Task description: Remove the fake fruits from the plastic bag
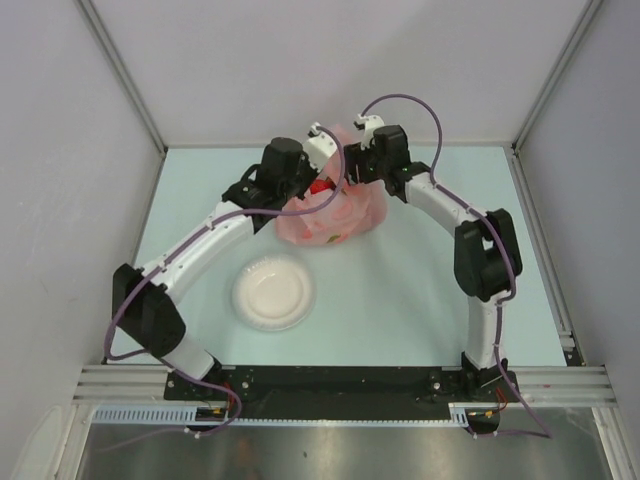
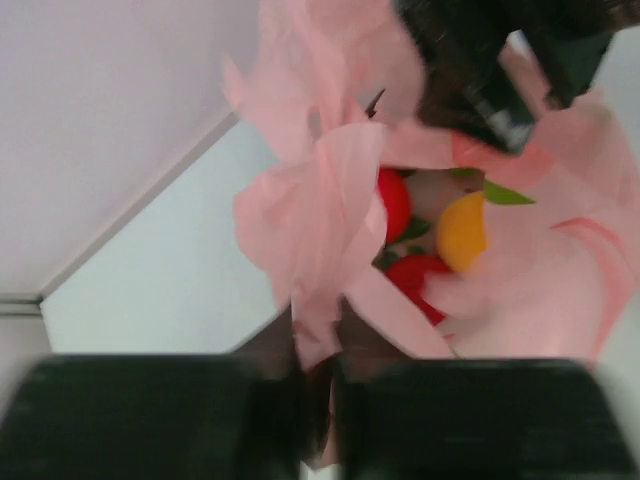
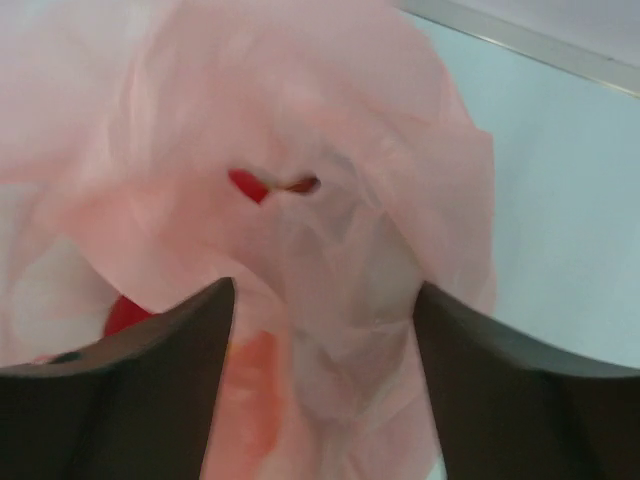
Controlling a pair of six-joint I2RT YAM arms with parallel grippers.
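The pink plastic bag (image 1: 332, 215) sits at the far middle of the table, its mouth pulled up between both arms. My left gripper (image 2: 318, 375) is shut on a fold of the bag's rim (image 2: 320, 270). Inside the open mouth I see a yellow-orange fruit (image 2: 463, 232), red fruits (image 2: 412, 280) and green leaves. A red fruit (image 1: 320, 186) shows at the mouth in the top view. My right gripper (image 3: 322, 300) is open, its jaws wide apart around bulging bag film (image 3: 300, 200). An orange shape and a red fruit (image 3: 125, 313) show through the plastic.
A round white plate (image 1: 273, 291) lies on the table in front of the bag, left of centre. Grey walls enclose the table at the back and both sides.
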